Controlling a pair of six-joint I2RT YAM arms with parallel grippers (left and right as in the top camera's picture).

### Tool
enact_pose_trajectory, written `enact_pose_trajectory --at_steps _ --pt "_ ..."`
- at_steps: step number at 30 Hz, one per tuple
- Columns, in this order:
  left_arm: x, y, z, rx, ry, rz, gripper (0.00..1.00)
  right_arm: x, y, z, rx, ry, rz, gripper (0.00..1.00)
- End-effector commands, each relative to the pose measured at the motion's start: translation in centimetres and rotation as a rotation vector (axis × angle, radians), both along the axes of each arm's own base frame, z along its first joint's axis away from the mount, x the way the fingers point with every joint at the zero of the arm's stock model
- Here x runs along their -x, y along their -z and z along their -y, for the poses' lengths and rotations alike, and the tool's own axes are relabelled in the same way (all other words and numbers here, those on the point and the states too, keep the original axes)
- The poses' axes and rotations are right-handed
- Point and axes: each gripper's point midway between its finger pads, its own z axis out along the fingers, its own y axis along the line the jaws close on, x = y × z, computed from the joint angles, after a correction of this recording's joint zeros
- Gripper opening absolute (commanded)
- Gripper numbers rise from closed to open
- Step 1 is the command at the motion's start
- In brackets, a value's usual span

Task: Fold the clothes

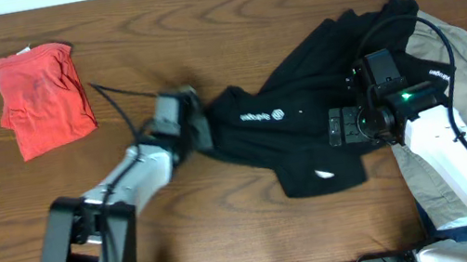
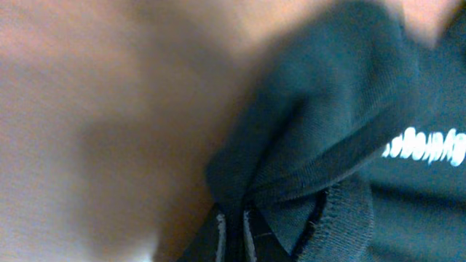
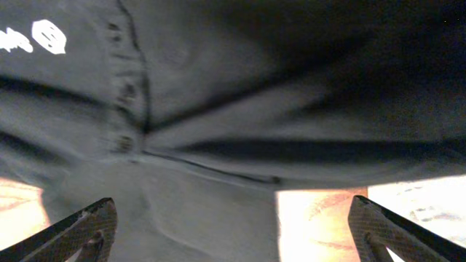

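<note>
A black shirt [image 1: 308, 124] with a small white logo lies crumpled across the middle of the table. My left gripper [image 1: 198, 127] is shut on the shirt's left edge; in the left wrist view the dark cloth [image 2: 320, 145] bunches between the closed fingers [image 2: 234, 236]. My right gripper [image 1: 343, 126] is open wide over the shirt's right part, with nothing between the fingers. In the right wrist view the black cloth [image 3: 240, 94] fills the frame and the two fingertips [image 3: 231, 229] sit far apart at the bottom corners.
A folded red garment [image 1: 42, 97] lies at the far left of the table. A beige garment [image 1: 466, 85] lies at the right, under my right arm. Bare wooden table [image 1: 198, 24] shows at the back and front.
</note>
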Motion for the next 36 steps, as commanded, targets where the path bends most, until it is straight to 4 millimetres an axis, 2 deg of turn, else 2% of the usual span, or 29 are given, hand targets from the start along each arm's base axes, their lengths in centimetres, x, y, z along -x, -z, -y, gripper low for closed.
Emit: enact_pose_trajectory --at_steps 1,4,5,6,7,9,11,13,15,19,21,24,27,31,32,34,36 --pt "-7.5 -9.2 -6.8 -0.084 -0.192 0.273 0.06 -0.4 -0.8 0.4 -0.004 0.029 0.028 0.99" --pt "-10.9 -14.9 -11.6 -0.053 -0.327 0.392 0.07 -0.4 -0.8 0.4 -0.007 0.039 0.027 0.99" --pt "-11.5 -16.1 -12.7 -0.036 -0.362 0.414 0.31 -0.4 -0.8 0.4 -0.009 0.047 0.026 0.99" --pt "-11.9 -17.1 -13.3 -0.008 -0.371 0.431 0.91 -0.4 -0.8 0.4 -0.010 0.050 0.027 0.99" --pt "-12.0 -17.5 -13.3 0.025 -0.351 0.435 0.98 -0.5 -0.8 0.4 -0.010 0.050 0.028 0.99" --pt "-11.4 -17.0 -12.2 0.106 -0.283 0.390 0.98 -0.6 -0.9 0.4 -0.011 0.050 0.031 0.99" --pt "-9.8 -15.0 -11.1 0.144 -0.247 0.280 0.98 -0.6 -0.9 0.4 -0.011 0.050 0.032 0.99" --pt "-7.3 -12.4 -10.1 0.160 -0.232 0.124 0.98 -0.6 -0.9 0.4 -0.011 0.050 0.032 0.99" --pt "-4.0 -9.6 -8.6 0.184 -0.242 -0.063 0.98 -0.5 -0.9 0.4 -0.011 0.050 0.031 0.99" --pt "0.7 -6.5 -6.0 0.175 -0.231 -0.273 0.98 -0.6 -0.9 0.4 -0.011 0.049 0.033 0.99" --pt "2.2 -5.3 -4.6 0.168 -0.209 -0.323 0.98 -0.6 -0.9 0.4 -0.011 0.049 0.032 0.99" --pt "3.8 -3.5 -2.7 0.171 -0.209 -0.367 0.98 -0.6 -0.9 0.4 -0.011 0.049 0.032 0.99" --pt "4.7 -1.5 -1.8 0.144 -0.220 -0.373 0.98 -0.5 -0.9 0.4 -0.011 0.049 0.031 0.99" --pt "4.5 0.8 -1.5 0.126 -0.244 -0.340 1.00 -0.4 -0.8 0.4 -0.009 0.050 0.025 0.99" --pt "4.2 1.2 -1.4 0.132 -0.242 -0.326 0.90 -0.4 -0.8 0.4 -0.010 0.049 0.025 0.99" --pt "3.8 1.8 -1.3 0.136 -0.240 -0.314 0.56 -0.4 -0.8 0.4 -0.010 0.049 0.025 0.99" --pt "3.6 2.2 -1.2 0.135 -0.240 -0.313 0.31 -0.4 -0.8 0.4 -0.010 0.049 0.024 0.99"
